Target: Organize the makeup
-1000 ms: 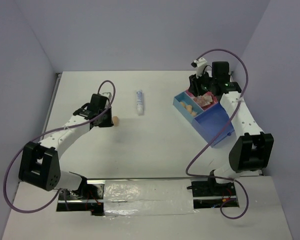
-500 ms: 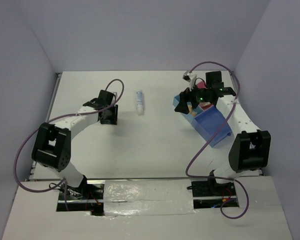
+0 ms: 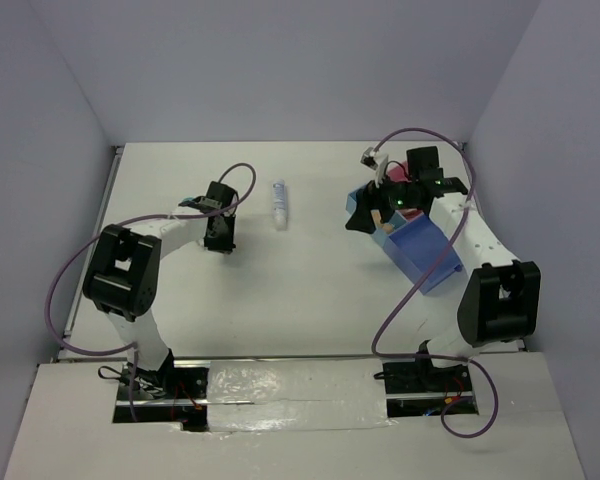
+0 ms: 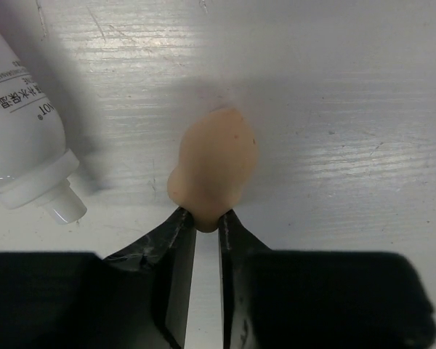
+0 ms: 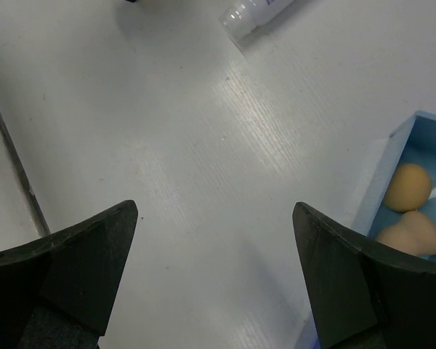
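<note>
Left wrist, peach sponge (image 4: 216,163) nipped in left end effector (image 4: 207,222)

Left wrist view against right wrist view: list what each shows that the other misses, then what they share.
Left wrist only: a sponge lying on the table, its near end pinched in the left gripper, and a tube's printed body.
Right wrist only: the right gripper wide open and holding nothing, the corner of the blue tray, and two sponges inside it.
Both: a tube's end, though not of the same tube, and the white table.
</note>
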`<state>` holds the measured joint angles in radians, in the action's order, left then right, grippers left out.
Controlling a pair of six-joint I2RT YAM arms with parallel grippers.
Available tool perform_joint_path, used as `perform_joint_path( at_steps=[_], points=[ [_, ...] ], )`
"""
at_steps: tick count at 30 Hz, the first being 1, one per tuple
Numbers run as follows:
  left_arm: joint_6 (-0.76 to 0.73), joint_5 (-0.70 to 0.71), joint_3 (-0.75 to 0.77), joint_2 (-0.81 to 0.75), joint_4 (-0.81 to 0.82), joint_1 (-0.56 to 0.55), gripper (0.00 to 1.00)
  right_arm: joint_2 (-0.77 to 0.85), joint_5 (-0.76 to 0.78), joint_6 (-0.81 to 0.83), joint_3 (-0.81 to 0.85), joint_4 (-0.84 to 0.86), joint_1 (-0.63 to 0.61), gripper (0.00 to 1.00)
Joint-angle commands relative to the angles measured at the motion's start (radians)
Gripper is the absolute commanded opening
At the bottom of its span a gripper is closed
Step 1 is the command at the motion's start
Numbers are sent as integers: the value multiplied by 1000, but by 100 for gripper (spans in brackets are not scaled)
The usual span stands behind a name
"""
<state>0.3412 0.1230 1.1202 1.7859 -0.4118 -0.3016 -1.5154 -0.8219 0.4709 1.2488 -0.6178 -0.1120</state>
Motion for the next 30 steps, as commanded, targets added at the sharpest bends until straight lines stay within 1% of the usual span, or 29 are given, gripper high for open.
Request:
perform_joint_path(
  at_steps=[1, 6, 9, 11, 12, 17, 19, 20, 22, 23, 24, 27, 28, 30],
  points=[
    [-13, 13, -8, 17, 47, 4, 26, 23, -22, 23, -6, -17, -25, 95],
    [-7, 23, -40, -14, 68, 4, 15, 18, -3, 41, -3, -31, -70, 95],
    [-5, 12, -54, -45, 70, 4, 14, 5, 0, 54, 6, -45, -93, 95],
    [-1, -32, -63, -75, 70, 4, 10, -11, -3, 63, 23, -74, -120, 95],
    [4, -60, -72, -110, 76, 5, 9, -26, -11, 66, 29, -88, -136, 95],
    [51, -301, -177, -247, 192, 2, 8, -80, -49, -3, 63, -85, -190, 94],
    [79, -380, -230, -310, 243, 2, 8, -106, -97, -63, 87, -82, -209, 94],
    [90, -461, -247, -330, 299, 1, 8, -138, -106, -92, 99, -73, -213, 95],
    [130, -535, -295, -371, 361, -4, 8, -176, -138, -175, 144, -66, -219, 98],
    [143, -561, -307, -382, 389, -17, 8, -221, -143, -202, 164, -68, -224, 98],
    [156, -604, -321, -404, 457, -24, 8, -245, -151, -222, 184, -88, -229, 98],
    [206, -635, -362, -428, 560, -68, 8, -325, -183, -282, 286, -129, -245, 99],
    [214, -640, -365, -430, 580, -94, 8, -359, -227, -297, 302, -141, -247, 99],
    [234, -635, -365, -425, 626, -116, 9, -376, -261, -334, 305, -119, -256, 99]
  ],
)
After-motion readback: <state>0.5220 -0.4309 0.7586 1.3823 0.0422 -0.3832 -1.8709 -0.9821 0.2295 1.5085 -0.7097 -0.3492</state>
